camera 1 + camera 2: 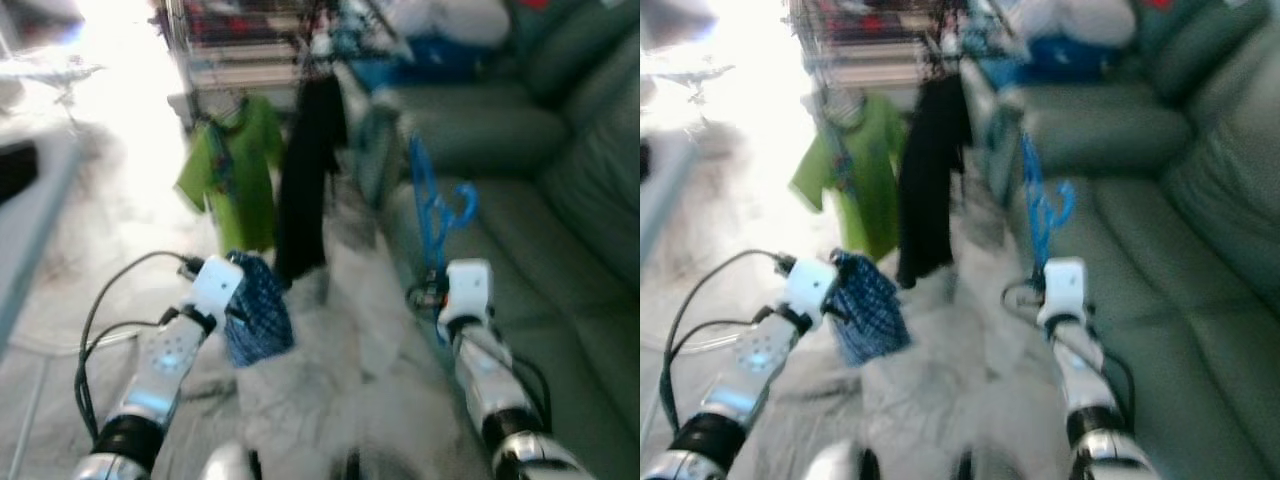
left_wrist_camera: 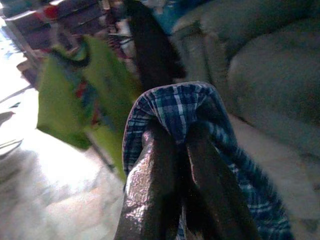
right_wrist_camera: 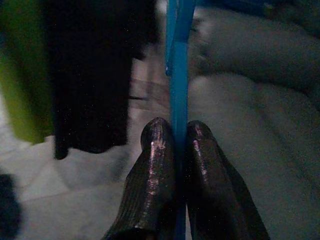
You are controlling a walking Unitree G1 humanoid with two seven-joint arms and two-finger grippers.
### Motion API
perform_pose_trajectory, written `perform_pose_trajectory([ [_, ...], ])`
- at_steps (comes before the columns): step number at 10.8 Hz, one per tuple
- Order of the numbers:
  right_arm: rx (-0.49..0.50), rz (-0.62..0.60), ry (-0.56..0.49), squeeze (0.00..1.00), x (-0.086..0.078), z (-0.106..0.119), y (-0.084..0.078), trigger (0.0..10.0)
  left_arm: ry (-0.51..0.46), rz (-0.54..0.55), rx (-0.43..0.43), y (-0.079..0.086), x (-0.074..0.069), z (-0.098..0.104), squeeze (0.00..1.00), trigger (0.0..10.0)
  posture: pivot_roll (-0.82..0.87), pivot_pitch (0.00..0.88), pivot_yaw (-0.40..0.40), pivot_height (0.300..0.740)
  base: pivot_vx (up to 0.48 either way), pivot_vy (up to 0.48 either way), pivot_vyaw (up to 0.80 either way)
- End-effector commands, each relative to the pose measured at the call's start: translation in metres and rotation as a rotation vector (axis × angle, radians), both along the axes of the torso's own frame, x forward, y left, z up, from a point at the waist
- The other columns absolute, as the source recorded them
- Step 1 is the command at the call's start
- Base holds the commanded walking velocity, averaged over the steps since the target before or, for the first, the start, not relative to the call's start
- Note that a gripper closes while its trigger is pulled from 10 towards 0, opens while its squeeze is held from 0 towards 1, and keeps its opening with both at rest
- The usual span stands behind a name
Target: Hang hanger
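A blue plastic hanger (image 1: pixel 436 215) stands upright in front of the grey-green sofa, its hook at the right side. My right gripper (image 3: pixel 174 134) is shut on its lower bar; the blue bar (image 3: pixel 178 75) runs up between the fingers. My left gripper (image 2: pixel 181 137) is shut on a blue checked cloth (image 1: pixel 257 309), which drapes over the fingertips and hangs beside the wrist. A clothes rack (image 1: pixel 245 45) stands ahead, with a green shirt (image 1: pixel 237 170) and a black garment (image 1: pixel 307 175) hanging from it.
The grey-green sofa (image 1: pixel 560 200) fills the right side, with white and blue items piled at its far end. A pale marbled floor (image 1: pixel 330 380) lies below. A grey edge (image 1: pixel 30 210) runs along the left. The eye views are blurred.
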State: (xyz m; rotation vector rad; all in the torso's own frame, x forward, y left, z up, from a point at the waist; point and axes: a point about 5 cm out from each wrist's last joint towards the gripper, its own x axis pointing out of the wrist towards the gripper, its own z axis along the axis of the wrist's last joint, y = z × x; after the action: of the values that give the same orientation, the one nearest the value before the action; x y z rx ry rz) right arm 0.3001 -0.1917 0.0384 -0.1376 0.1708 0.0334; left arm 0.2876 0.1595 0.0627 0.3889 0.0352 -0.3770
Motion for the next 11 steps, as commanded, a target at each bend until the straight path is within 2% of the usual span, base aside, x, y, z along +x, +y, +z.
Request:
perform_pose_trajectory([
  [1, 0.014, -0.004, -0.002, 0.00, -0.001, 0.000, 0.003, 10.0, 0.032, -0.008, 0.020, 0.001, -0.007, -0.009, 0.00, 10.0, 0.04, 0.089, -0.033, 0.740, 0.000, 0.000, 0.00],
  [3, 0.011, 0.006, 0.026, 0.00, -0.010, -0.009, 0.007, 10.0, 0.060, 0.008, -0.015, 0.006, -0.017, -0.016, 0.00, 10.0, 0.04, 0.103, -0.037, 0.740, 0.000, 0.000, -0.80],
  [4, 0.008, -0.008, 0.019, 0.00, -0.008, -0.007, 0.005, 10.0, 0.054, 0.018, -0.049, 0.002, -0.015, -0.012, 0.00, 10.0, 0.04, 0.108, -0.041, 0.740, 0.000, 0.000, -0.80],
  [5, 0.003, -0.026, 0.007, 0.00, -0.004, -0.002, 0.002, 10.0, 0.041, 0.007, -0.046, -0.001, -0.014, -0.010, 0.00, 10.0, 0.04, 0.110, -0.044, 0.740, 0.000, 0.000, -0.80],
  [6, -0.004, -0.032, -0.005, 0.00, -0.001, 0.002, 0.001, 10.0, 0.032, -0.014, 0.001, 0.000, -0.014, -0.010, 0.00, 10.0, 0.04, 0.111, -0.046, 0.740, 0.000, 0.000, -0.80],
  [7, -0.012, -0.034, -0.012, 0.00, 0.000, 0.005, -0.001, 10.0, 0.009, -0.047, 0.101, 0.005, -0.012, -0.011, 0.00, 10.0, 0.03, 0.115, -0.050, 0.740, 0.000, 0.000, -0.80],
  [9, -0.014, -0.033, -0.018, 0.00, 0.000, 0.007, -0.001, 10.0, -0.088, -0.035, 0.322, 0.018, -0.001, -0.004, 0.00, 10.0, 0.03, 0.125, -0.058, 0.740, 0.000, 0.000, -0.80],
  [11, -0.016, -0.015, -0.009, 0.00, -0.005, 0.004, 0.002, 10.0, -0.141, 0.053, 0.369, 0.028, 0.010, 0.006, 0.00, 10.0, 0.02, 0.137, -0.066, 0.740, 0.000, 0.000, -0.80],
])
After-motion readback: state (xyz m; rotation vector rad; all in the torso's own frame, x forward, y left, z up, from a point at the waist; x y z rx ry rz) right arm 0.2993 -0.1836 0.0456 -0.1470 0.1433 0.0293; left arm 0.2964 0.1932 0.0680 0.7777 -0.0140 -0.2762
